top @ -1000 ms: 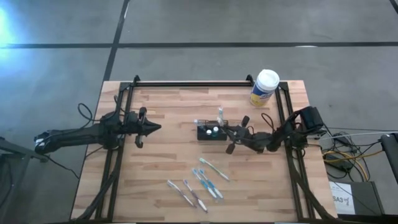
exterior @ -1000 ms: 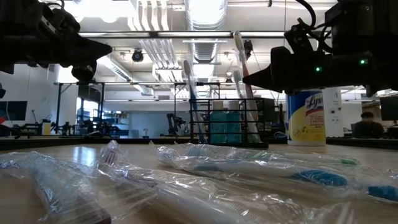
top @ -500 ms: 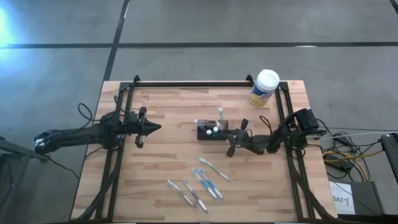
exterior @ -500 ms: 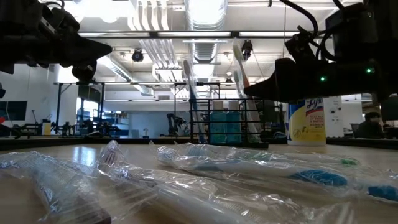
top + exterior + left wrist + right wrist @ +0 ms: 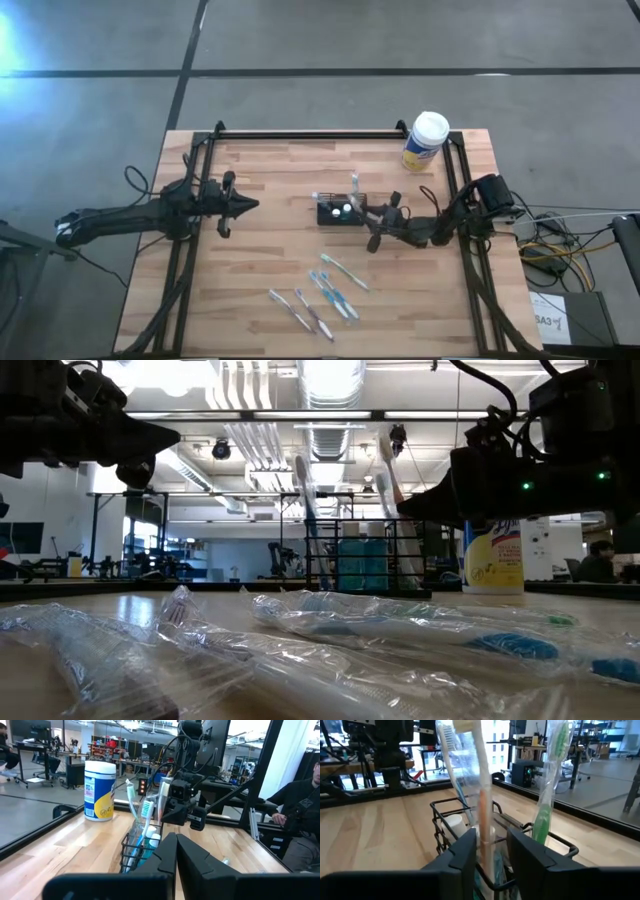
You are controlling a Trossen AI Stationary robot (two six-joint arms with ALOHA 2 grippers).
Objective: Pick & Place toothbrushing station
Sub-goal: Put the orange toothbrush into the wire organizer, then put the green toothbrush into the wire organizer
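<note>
The toothbrushing station, a small black wire caddy (image 5: pixel 338 212), stands on its base mid-table with several toothbrushes upright in it. It also shows in the low view (image 5: pixel 365 565) and the right wrist view (image 5: pixel 445 806). My right gripper (image 5: pixel 366 218) is open at the caddy's right end, level and pointing toward the table's left. In its wrist view (image 5: pixel 491 851) an orange-handled toothbrush (image 5: pixel 483 805) shows in the gap between the fingers. I cannot tell whether the fingers touch anything. My left gripper (image 5: pixel 255 205) is shut and empty, hovering left of the caddy (image 5: pixel 137 847).
A yellow canister with a white lid (image 5: pixel 425 140) stands at the far right corner. Several wrapped toothbrushes (image 5: pixel 330 295) lie on the table toward the near edge. Black frame rails (image 5: pixel 300 133) run along the far and side edges. A person (image 5: pixel 300 805) sits beyond the table.
My right gripper has gone down a little beside the caddy's right end and opened. The caddy has not moved, but the toothbrush at my right gripper has gone down into it.
</note>
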